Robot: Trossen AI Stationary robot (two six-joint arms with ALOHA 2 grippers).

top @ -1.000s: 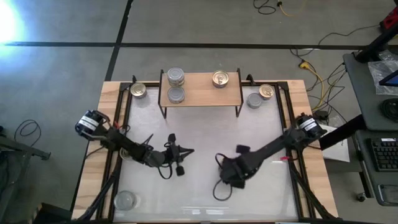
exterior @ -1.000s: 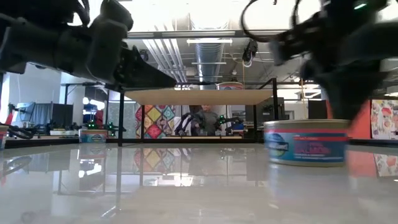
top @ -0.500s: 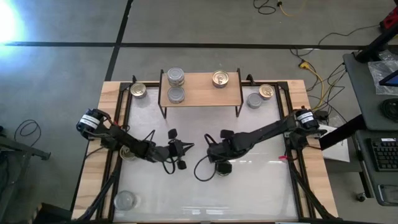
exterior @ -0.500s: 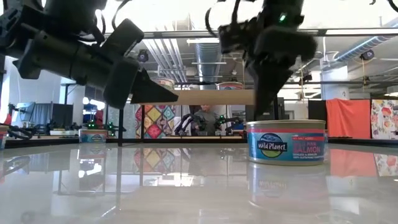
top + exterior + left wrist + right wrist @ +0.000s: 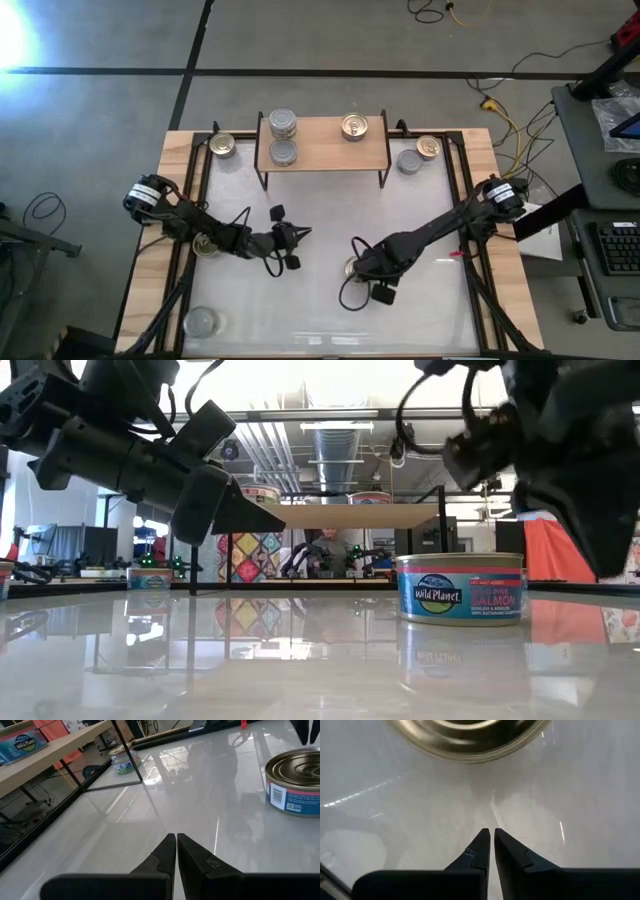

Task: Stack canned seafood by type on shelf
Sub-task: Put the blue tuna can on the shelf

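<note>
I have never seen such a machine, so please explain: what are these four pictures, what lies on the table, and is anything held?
It is a robot with two dark arms at a white table. One camera looks down from above, one sits at table height, and one rides on each wrist. The left hand and the right hand are both shut and hold nothing. A gold-topped salmon can stands on the table by the right hand. Behind is a low wooden shelf with three cans on it; more cans stand on the table around it.

Yellow cable (image 5: 497, 112) on the grey floor — a desk with a keyboard (image 5: 617, 262) stands at the side.
</note>
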